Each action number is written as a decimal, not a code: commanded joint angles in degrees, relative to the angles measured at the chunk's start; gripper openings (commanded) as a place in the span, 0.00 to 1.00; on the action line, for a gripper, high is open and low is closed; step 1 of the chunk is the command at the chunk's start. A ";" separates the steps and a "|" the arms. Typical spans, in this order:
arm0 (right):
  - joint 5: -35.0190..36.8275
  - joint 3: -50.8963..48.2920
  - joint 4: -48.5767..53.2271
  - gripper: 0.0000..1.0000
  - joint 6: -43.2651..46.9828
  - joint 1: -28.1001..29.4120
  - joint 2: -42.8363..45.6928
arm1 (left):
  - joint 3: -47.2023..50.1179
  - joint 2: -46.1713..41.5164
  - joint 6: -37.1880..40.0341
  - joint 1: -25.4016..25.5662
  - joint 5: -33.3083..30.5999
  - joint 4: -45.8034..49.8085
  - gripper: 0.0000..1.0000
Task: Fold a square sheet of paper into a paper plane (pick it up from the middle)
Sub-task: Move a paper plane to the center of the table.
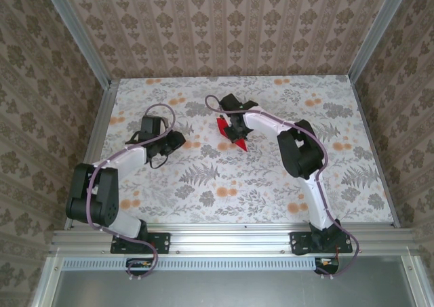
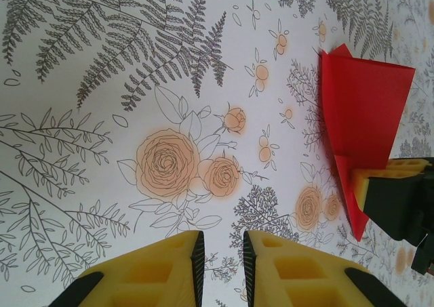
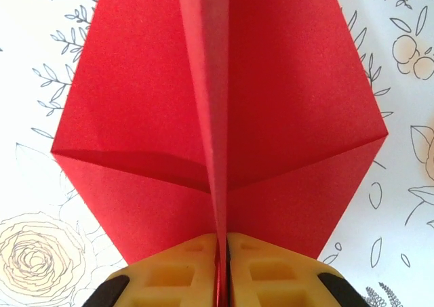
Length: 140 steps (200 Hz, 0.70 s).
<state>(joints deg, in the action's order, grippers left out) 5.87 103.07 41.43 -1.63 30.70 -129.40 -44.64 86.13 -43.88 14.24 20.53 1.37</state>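
Note:
The bright red paper plane [image 1: 222, 125] rests on the flowered table near the middle, folded into a pointed shape with a raised centre crease and two spread wings [image 3: 135, 117]. My right gripper [image 3: 222, 253] is shut on that upright centre crease, its yellow fingers pressed to either side of it. From above, the right gripper [image 1: 239, 135] sits over the plane. My left gripper [image 2: 223, 253] hovers a short way to the left over bare tablecloth, its jaws a little apart with nothing between them. The left wrist view has the red plane [image 2: 359, 104] at its right edge, held by the right gripper's finger [image 2: 390, 192].
The flowered tablecloth [image 1: 271, 185] covers the whole work surface. Patterned walls and metal rails [image 1: 102, 117] close it in at the left, right and back. The left gripper [image 1: 178, 139] is about a hand's width from the plane.

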 commanded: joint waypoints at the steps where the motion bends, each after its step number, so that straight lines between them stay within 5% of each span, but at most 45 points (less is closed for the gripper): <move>1: -1.57 1.77 1.14 0.13 0.14 -0.27 -0.50 | 0.70 -1.48 1.19 -0.24 -0.67 1.36 0.25; 98: -1.98 3.24 3.04 0.26 -3.57 -0.11 2.43 | -0.78 -3.81 2.98 -0.19 -4.65 5.49 0.26; 140: 0.22 -0.05 1.47 0.50 -8.39 -1.18 14.95 | -5.07 -9.86 7.68 -0.18 -13.74 14.75 0.32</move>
<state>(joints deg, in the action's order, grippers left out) 4.45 103.90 42.63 -6.11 30.35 -125.23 -45.76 80.75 -40.82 14.24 14.13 9.10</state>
